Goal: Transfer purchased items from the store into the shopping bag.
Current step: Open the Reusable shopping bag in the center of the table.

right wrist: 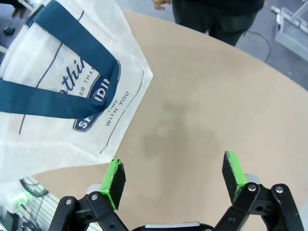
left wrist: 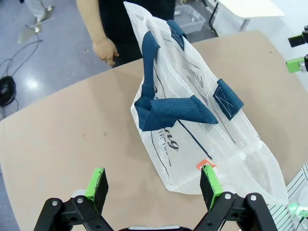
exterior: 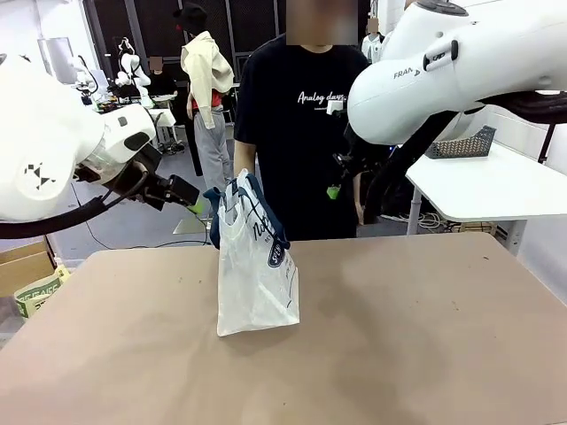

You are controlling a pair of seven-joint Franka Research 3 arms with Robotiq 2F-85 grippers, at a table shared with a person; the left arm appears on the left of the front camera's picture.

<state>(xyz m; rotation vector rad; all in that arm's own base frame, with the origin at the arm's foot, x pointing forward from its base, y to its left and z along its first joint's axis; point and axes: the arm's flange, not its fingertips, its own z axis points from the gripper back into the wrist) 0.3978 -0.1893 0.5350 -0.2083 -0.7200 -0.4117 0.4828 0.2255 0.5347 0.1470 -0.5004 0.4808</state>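
Shopping bag (exterior: 257, 274) stands upright on the worktop (exterior: 425, 336), left of centre, with its navy handles (left wrist: 168, 110) drooped over the mouth. Left claw (exterior: 198, 206) hangs at the bag's 10 o'clock, fingers spread, holding nothing. Right claw (exterior: 333, 189) hangs at the bag's 1 o'clock, also spread and empty. Person's hand (left wrist: 107, 49) hangs beyond the far edge.

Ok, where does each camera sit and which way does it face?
Front: fixed between the arms, facing across the tan table at the person; both white arms show.
Left wrist: above the translucent white plastic shopping bag with navy strap handles, looking down; open left gripper below.
Right wrist: looking down on table and bag; open right gripper below.
Shared: the bag.
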